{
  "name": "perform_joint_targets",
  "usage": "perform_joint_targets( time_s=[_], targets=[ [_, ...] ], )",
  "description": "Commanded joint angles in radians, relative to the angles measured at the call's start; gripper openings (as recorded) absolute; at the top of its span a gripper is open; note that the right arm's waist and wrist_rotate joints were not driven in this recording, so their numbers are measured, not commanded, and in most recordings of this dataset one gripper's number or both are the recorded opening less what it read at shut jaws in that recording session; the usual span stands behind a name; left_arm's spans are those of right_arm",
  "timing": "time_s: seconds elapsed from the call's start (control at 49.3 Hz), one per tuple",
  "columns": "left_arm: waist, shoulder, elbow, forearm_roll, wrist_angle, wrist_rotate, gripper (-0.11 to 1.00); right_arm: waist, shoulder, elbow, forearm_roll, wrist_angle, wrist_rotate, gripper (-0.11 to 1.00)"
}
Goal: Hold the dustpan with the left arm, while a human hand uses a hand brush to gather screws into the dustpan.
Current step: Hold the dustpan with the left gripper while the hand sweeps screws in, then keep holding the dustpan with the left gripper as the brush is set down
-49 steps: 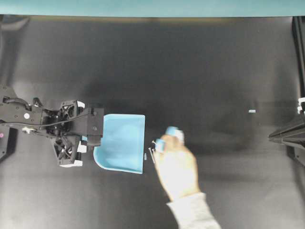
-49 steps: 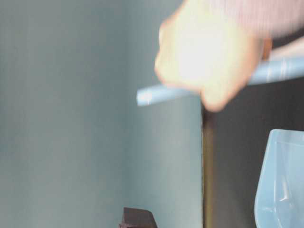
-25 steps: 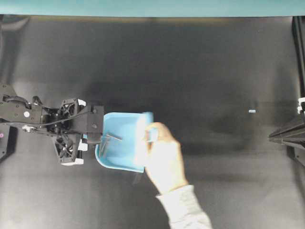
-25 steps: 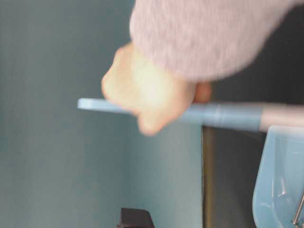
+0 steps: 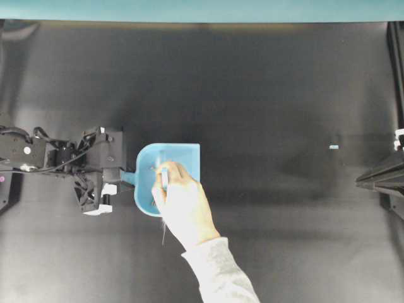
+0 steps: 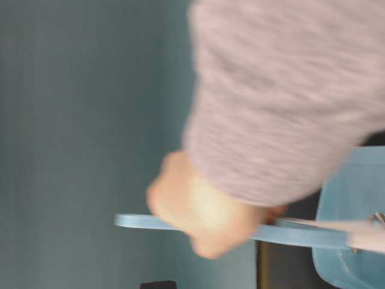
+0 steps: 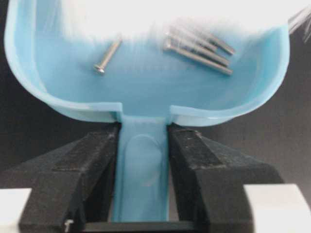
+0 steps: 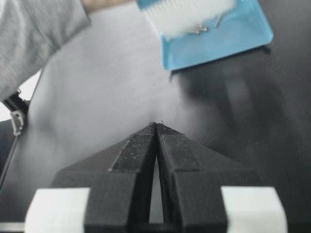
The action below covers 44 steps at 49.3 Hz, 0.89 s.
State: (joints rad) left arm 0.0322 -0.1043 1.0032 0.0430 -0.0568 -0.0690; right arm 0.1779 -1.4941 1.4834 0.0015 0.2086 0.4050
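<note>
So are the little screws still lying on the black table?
No, the screws lie inside the dustpan, as the left wrist view shows, with the white bristles of the hand brush over them.

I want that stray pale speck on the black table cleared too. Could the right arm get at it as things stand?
Probably yes. The tiny pale blue speck lies alone on bare black table near the right arm, nothing between them. Its shut black gripper holds nothing.
</note>
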Motion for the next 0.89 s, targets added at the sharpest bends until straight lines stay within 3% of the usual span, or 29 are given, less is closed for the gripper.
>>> perform_joint_targets(
  time_s=[0.0,0.244,0.609,0.873],
  targets=[
    [0.003,-0.003,0.002,0.003,-0.034,-0.003,0.31,0.0,0.003,-0.005,0.002,-0.008,0.0,0.0],
    [0.003,-0.009,0.043,0.003,-0.114,-0.003,0.31,0.0,0.003,-0.006,0.002,-0.008,-0.002,0.0],
    [0.003,-0.04,0.098,0.003,-0.333,0.0,0.31,0.0,0.003,-0.005,0.002,-0.008,0.0,0.0],
    [0.003,-0.049,0.11,0.003,-0.365,-0.002,0.31,0.0,0.003,-0.005,0.002,-0.009,-0.002,0.0]
  ],
)
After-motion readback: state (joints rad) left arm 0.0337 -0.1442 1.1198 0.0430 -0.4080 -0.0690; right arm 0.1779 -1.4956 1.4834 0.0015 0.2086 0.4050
